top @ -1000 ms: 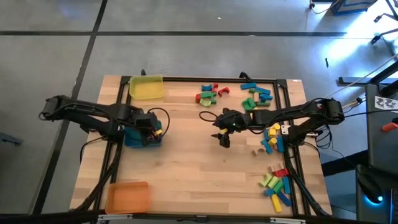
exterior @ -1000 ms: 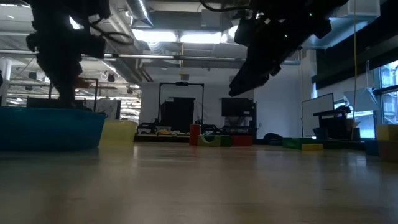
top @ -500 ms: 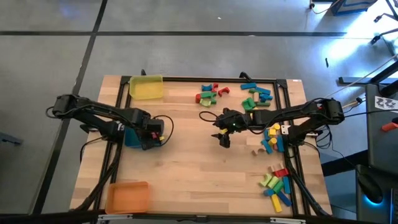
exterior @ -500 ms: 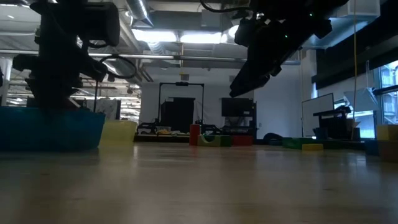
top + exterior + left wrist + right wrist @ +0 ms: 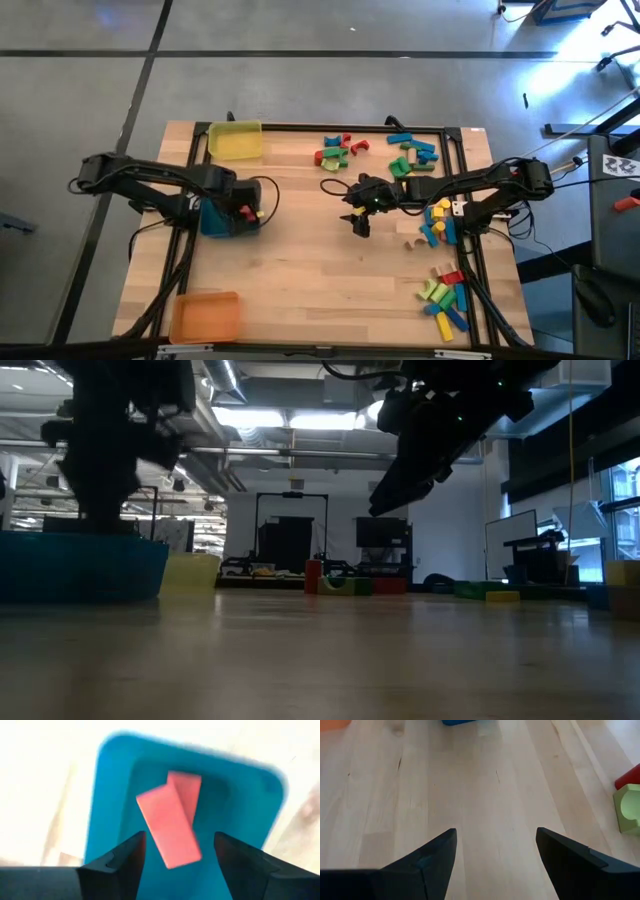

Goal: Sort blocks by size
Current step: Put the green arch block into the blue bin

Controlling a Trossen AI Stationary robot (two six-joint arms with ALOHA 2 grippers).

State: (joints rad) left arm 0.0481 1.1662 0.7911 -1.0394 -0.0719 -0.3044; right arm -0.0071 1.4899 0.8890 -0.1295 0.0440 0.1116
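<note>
The left gripper (image 5: 243, 212) hangs over the blue rectangular tray (image 5: 213, 222); the right gripper (image 5: 359, 226) hovers mid-table.

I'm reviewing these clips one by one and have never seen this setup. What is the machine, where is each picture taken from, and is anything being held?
It is a robot with two dark arms at a wooden table. One picture looks straight down, one looks level across the tabletop, and two come from cameras on the wrists. The left gripper hangs over the blue tray, fingers apart, with a red block between and beyond them, seemingly let go, partly over another red block in the tray. The right gripper hovers open and empty over bare wood mid-table. The yellow tray and orange tray sit on the left side; loose blocks lie in clusters on the right.
</note>
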